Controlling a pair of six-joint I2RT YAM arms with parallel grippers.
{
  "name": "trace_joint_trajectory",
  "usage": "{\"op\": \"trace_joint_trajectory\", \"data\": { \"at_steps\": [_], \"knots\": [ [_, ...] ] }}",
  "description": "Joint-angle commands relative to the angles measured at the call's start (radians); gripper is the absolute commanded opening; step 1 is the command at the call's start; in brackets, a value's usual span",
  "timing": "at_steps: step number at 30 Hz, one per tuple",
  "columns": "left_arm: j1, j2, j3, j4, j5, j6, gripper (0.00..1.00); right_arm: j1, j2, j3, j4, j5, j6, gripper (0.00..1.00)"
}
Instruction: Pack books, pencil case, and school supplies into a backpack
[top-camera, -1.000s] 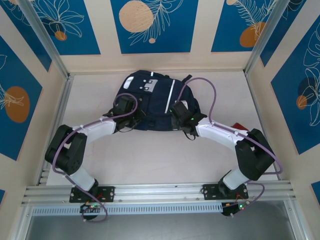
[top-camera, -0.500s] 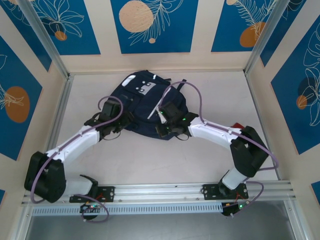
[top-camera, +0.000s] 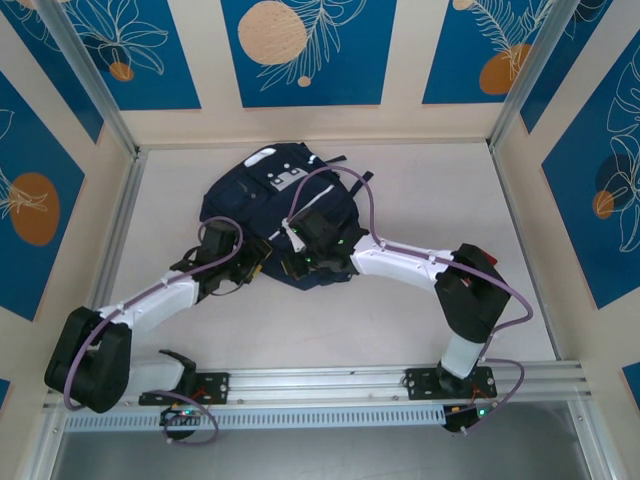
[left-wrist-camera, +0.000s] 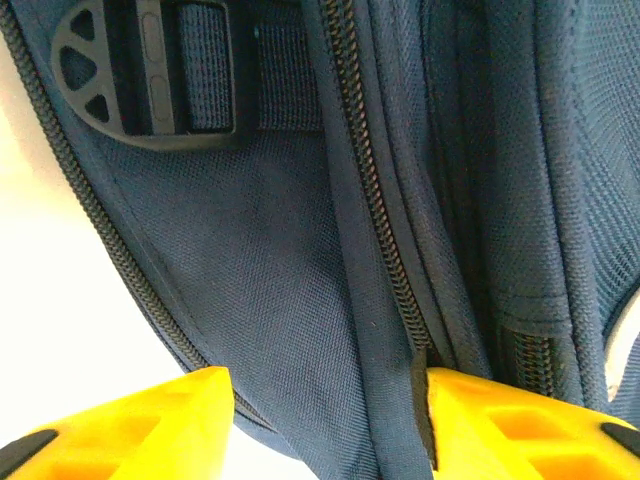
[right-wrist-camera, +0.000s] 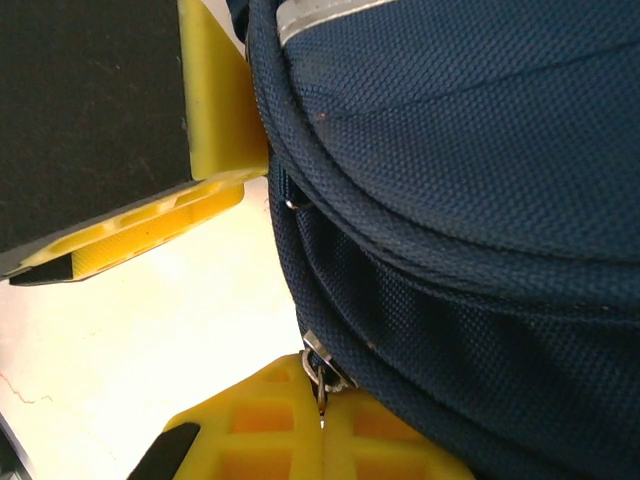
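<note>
The backpack (top-camera: 262, 205) lies flat on the table (top-camera: 430, 190), in the upper middle of the overhead frame, set at a slant; its grey patch (top-camera: 284, 180) sits near its far end. Both arms reach in from the lower corners and meet at the near edge of the backpack; the left gripper (top-camera: 250, 265) is at its lower left, the right gripper (top-camera: 297, 262) just beside it at the lower middle. A red thing (top-camera: 487, 252) peeks out by the right arm's elbow, mostly hidden.

In the left wrist view the yellow fingers (left-wrist-camera: 140, 425) stand in the bottom corners, partway apart; navy fabric and a little pale table show in the gap, and they pinch no fold of the backpack. A zipper (left-wrist-camera: 385, 250) runs from the top centre down to the inner edge of the right-hand finger; a black buckle (left-wrist-camera: 100, 80) on a strap sits at the upper left; a second zipper follows the fabric's left edge against the pale table.

In the right wrist view both yellow fingers are at the bottom, side by side, and the yellow piece at the upper left belongs to the left gripper; the backpack's rounded, piped edge runs down to the fingers, and the jaws are closed. A metal zip pull (right-wrist-camera: 320, 378) is pinched between the fingertips; a pale stripe (right-wrist-camera: 320, 15) shows at the top edge. A dark flat surface fills the upper left corner; it is part of the left gripper too.
</note>
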Motion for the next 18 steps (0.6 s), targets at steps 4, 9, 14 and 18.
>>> {"op": "trace_joint_trajectory", "data": {
  "at_steps": [4, 9, 14, 18],
  "knots": [
    [-0.001, -0.103, -0.010, -0.012, -0.096, -0.029, 0.49, 0.037, 0.002, 0.046, 0.031, -0.010, 0.015, 0.00],
    [-0.001, -0.129, -0.007, -0.028, -0.084, -0.013, 0.49, 0.038, 0.006, 0.051, 0.031, -0.018, 0.004, 0.00],
    [-0.001, -0.077, -0.002, 0.012, -0.053, -0.022, 0.45, 0.039, 0.011, 0.060, 0.025, -0.023, 0.001, 0.00],
    [-0.001, -0.023, 0.002, 0.061, -0.038, -0.038, 0.39, 0.039, 0.006, 0.060, 0.024, -0.031, 0.001, 0.00]
  ]
}}
